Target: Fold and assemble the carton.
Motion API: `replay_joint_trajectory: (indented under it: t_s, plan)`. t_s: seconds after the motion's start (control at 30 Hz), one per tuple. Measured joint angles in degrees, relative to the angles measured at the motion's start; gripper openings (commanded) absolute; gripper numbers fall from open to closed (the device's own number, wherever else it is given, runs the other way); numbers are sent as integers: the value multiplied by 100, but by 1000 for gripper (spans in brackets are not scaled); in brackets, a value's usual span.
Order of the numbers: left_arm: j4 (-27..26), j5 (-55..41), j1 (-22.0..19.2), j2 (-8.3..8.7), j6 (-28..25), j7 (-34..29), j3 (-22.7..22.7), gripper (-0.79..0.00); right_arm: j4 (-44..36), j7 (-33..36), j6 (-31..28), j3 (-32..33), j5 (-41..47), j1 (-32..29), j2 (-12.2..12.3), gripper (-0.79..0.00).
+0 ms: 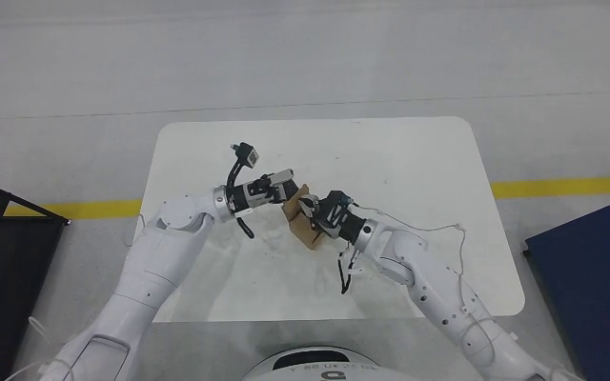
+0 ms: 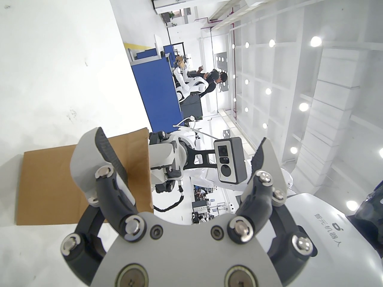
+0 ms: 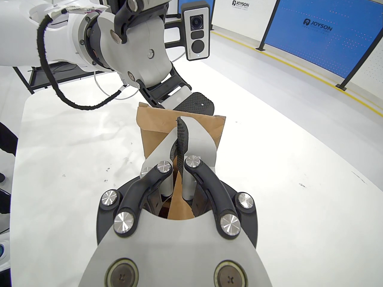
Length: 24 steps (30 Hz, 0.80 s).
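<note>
From above, I see the brown carton (image 1: 307, 232) near the middle of the white bench (image 1: 419, 162). Both arms meet at it, the left pincer (image 1: 284, 188) on one side and the right pincer (image 1: 317, 213) on the other.

In the left wrist view the left pincer (image 2: 179, 150) is spread wide. One finger (image 2: 100, 156) lies against the carton (image 2: 57, 186), and the other hangs in the air.

In the right wrist view the right pincer (image 3: 182, 126) is closed on a panel of the carton (image 3: 152, 126), which stands upright — a finger (image 3: 199, 104) of the left pincer touches its far top edge.
</note>
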Motion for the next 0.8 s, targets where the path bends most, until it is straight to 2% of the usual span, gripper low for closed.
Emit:
replay_joint_trajectory:
  t_s: [0.57,0.67,0.8]
  plan:
    - [-209,328,107,27,-65,122,-82,0,-72,519,105,-72,56,78,-55,-785]
    - [-219,353,114,32,-68,139,-109,0,-97,491,136,-46,30,42,-54,-785]
    - [-244,340,146,45,-66,146,-175,0,-209,132,54,159,-36,-214,6,-785]
